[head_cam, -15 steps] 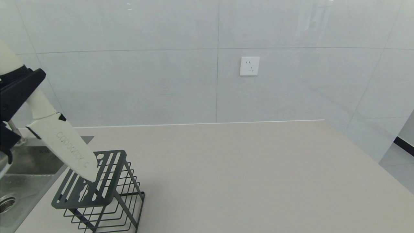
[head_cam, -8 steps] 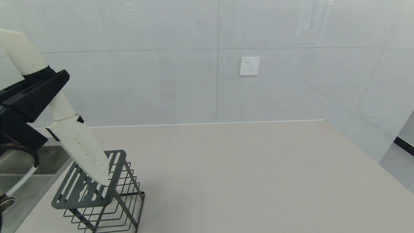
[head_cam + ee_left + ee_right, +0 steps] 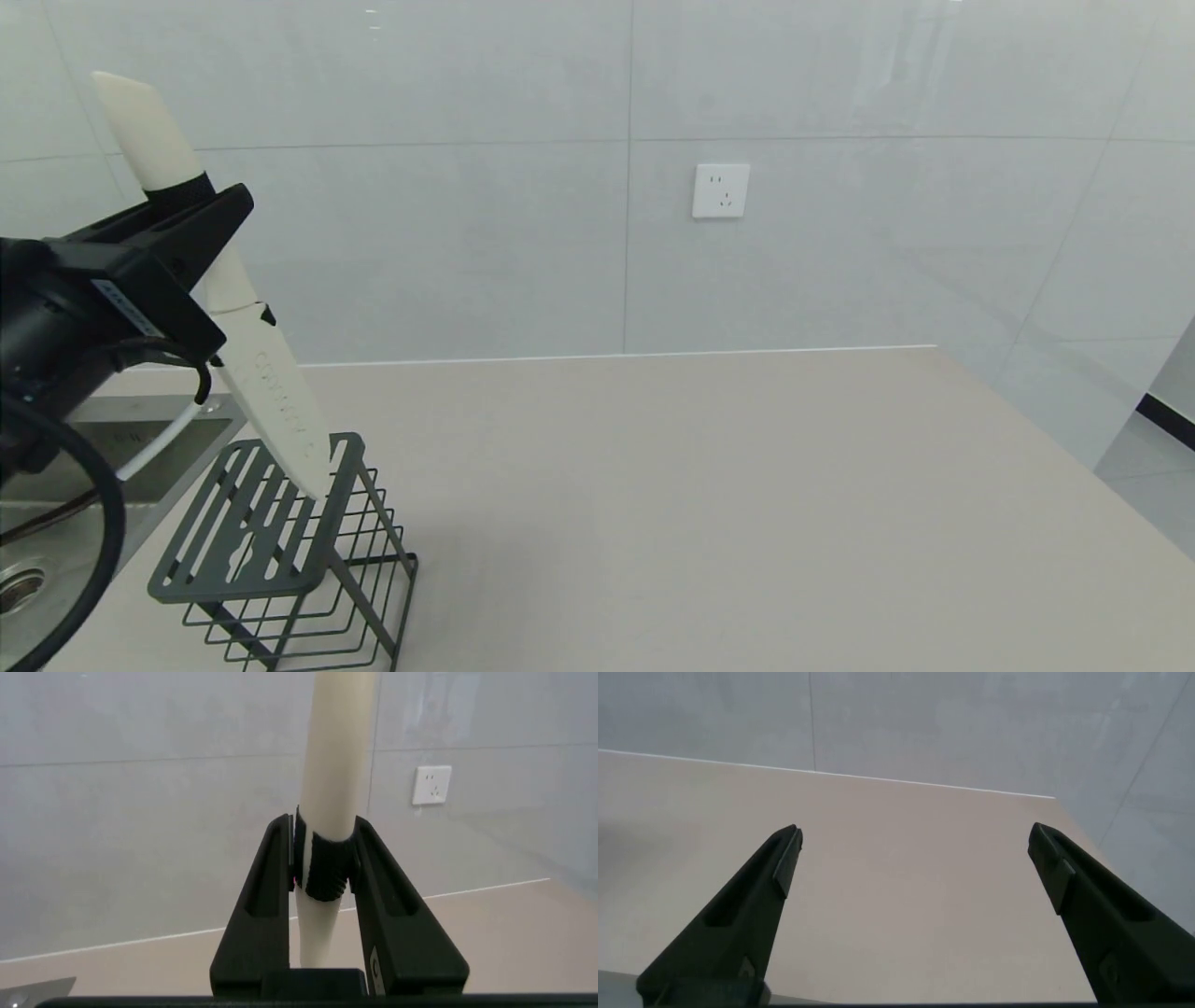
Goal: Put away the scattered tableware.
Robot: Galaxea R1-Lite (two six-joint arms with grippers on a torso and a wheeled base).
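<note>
Over the last second the knife (image 3: 280,411) was carried across above the rack (image 3: 224,586) and tipped from a steep slant to a slightly steeper one. Its tip was brought down to the slotted top near the rack's far edge. The blade was thus lined up for slotting in, though whether the tip had already entered a slot could not be made out. The left gripper (image 3: 210,219) was clamped on the knife's handle, above the rack. The right gripper (image 3: 915,849) was spread wide, with nothing held.

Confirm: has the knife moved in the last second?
Yes. Against the fixed rack, the knife shifted to the robot's right and stands more upright, tip near the top plate's right edge.
</note>
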